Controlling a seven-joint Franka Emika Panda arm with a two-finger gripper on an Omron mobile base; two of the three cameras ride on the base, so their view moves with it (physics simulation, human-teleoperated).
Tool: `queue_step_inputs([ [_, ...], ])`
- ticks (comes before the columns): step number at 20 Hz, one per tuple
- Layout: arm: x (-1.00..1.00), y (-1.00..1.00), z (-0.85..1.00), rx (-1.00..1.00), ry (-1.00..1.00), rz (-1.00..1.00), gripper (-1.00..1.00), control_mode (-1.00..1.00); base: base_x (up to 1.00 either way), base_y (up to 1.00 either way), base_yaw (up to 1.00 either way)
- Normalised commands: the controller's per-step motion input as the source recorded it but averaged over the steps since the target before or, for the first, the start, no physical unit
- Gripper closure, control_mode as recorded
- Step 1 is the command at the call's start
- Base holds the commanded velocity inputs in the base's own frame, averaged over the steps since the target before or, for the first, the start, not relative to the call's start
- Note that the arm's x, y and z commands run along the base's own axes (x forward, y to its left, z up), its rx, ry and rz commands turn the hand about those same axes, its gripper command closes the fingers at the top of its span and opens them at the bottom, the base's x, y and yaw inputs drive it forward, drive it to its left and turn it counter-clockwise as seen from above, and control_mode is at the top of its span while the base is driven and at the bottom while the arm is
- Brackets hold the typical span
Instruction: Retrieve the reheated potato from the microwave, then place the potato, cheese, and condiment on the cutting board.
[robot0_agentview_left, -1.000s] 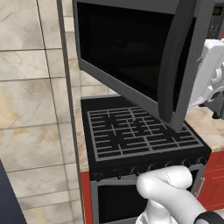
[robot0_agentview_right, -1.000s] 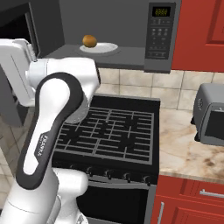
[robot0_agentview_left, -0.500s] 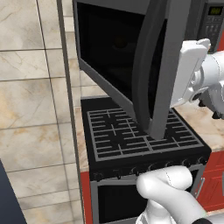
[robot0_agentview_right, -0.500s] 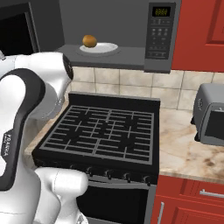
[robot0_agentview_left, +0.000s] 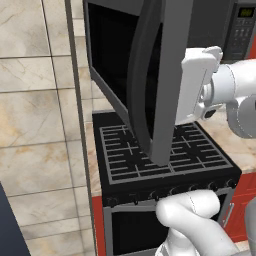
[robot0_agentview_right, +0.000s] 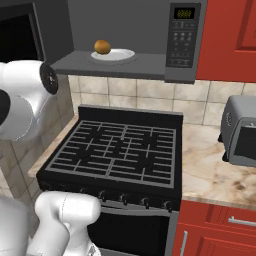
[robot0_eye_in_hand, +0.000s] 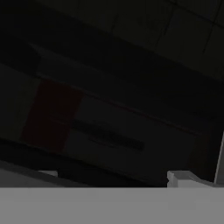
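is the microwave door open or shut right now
Open: the microwave door is swung out, and the potato shows on its plate inside.

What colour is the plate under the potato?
White, a round plate under the small tan-brown potato; clearest in the right base view.

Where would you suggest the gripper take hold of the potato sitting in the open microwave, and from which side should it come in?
Grip the potato across its round middle, coming in level from the open front of the microwave. It sits on a white plate under the cavity's ceiling, so a straight top-down reach looks blocked. The swung-open door stands at the left, so keep right of it.
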Motion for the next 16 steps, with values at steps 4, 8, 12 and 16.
queue_step_inputs([
  [4, -0.06, 0.05, 0.07, 0.0, 0.0, -0.11, -1.0, -1.0, 0.0, 0.0, 0.0],
  [8, -0.06, 0.0, 0.12, 0.0, 0.0, -0.1, -1.0, -1.0, 0.0, 0.0, 0.0],
  [12, -0.03, 0.02, 0.1, -0.01, 0.0, -0.1, -1.0, -1.0, 0.0, 0.0, 0.0],
  [16, -0.04, 0.21, 0.01, -0.02, 0.0, -0.09, -1.0, -1.0, 0.0, 0.0, 0.0],
])
